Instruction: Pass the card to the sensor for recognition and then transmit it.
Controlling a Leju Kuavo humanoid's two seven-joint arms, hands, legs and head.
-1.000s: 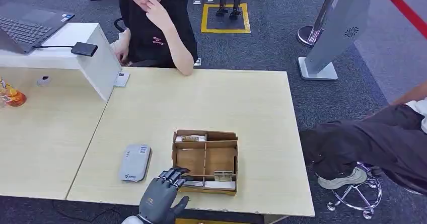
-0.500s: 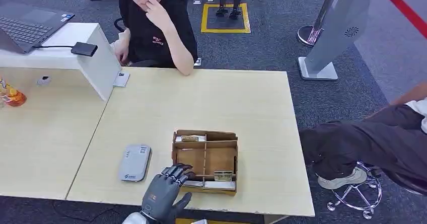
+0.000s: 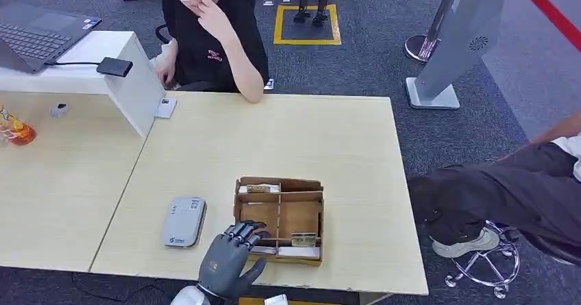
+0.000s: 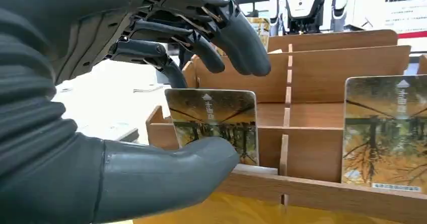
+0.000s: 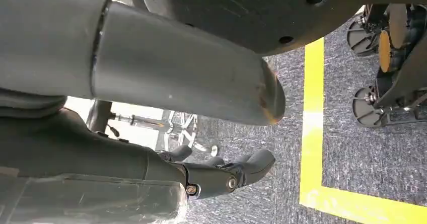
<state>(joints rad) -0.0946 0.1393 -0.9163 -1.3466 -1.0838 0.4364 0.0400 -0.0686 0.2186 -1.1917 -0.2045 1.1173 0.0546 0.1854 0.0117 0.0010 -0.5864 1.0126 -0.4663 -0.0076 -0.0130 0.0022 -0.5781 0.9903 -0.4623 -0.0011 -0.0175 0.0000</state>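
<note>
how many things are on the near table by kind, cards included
cards standing in the box: 3, one at the left hand, two apart from it
wooden divider box: 1
grey sensor: 1
total: 5

The left hand's (image 4: 166, 48) thumb covers the near card's (image 4: 214, 121) lower corner. A second card (image 4: 385, 133) runs off the edge. Print on the grey card reader (image 3: 183, 221) is too small to read.

Glossy card (image 4: 214, 123), matt wooden box (image 4: 322, 73)
</note>
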